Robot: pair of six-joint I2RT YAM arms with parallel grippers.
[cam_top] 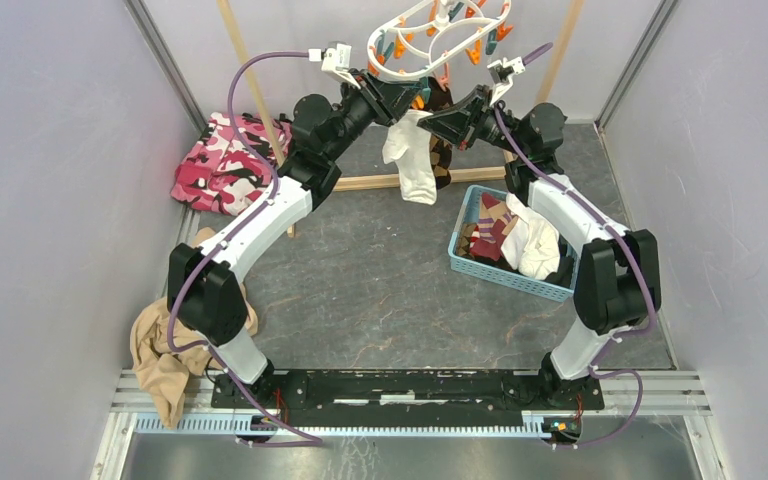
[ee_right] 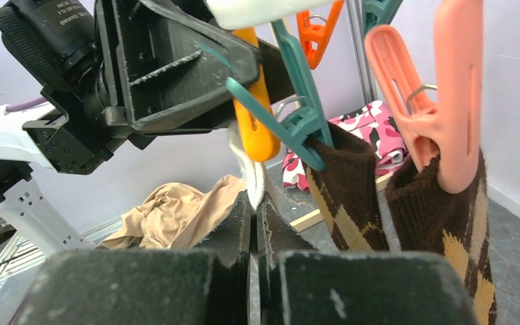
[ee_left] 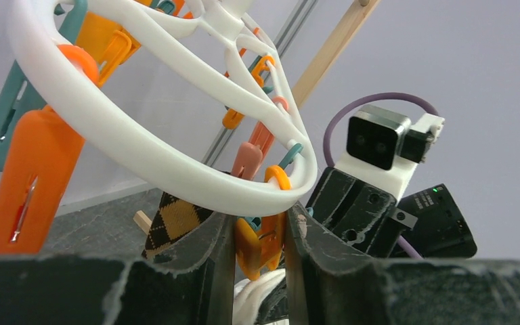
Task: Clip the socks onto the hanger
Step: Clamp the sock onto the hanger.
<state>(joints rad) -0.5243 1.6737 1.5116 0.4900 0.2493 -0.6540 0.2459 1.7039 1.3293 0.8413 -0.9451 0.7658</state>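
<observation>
**Sock-clipping, clip held open for insertion.** Left tool (ee_left: pixel 261 233): jaws part-way closed, one finger on each side of an orange clothespin (ee_left: pixel 252 254) that hangs from the near rim of the hanger (cam_top: pixel 440 35). The pinch on the clip's handles is judged to be there to spread its mouth.

Right tool (ee_right: pixel 255 206): jaws fully closed on a thin fold at the top edge of a white sock (cam_top: pixel 412 160). It holds that edge up directly beneath the same clothespin. The rest of the sock hangs free below the hanger, so the cuff alone is presented to the clip. Whether the fabric has entered the clip's mouth cannot be told.

Under the hanger's rim beside this clip, a teal clothespin (ee_right: pixel 298 88) and a salmon clothespin (ee_right: pixel 440 101) each grip a brown argyle sock (ee_right: pixel 349 189). Those two are taken as already done.

Blue basket (cam_top: pixel 465 215): on the desk (cam_top: pixel 380 280), below and to the right of the hanger. It holds the waiting stock: maroon-and-tan patterned socks (cam_top: pixel 490 235) toward the hanger side and white socks (cam_top: pixel 535 245) on the side away from it.

Below and to the left of the hanger lies a pink camouflage cloth (cam_top: pixel 225 165). A tan garment (cam_top: pixel 165 360) lies farther out on that side. Neither is part of the task.
</observation>
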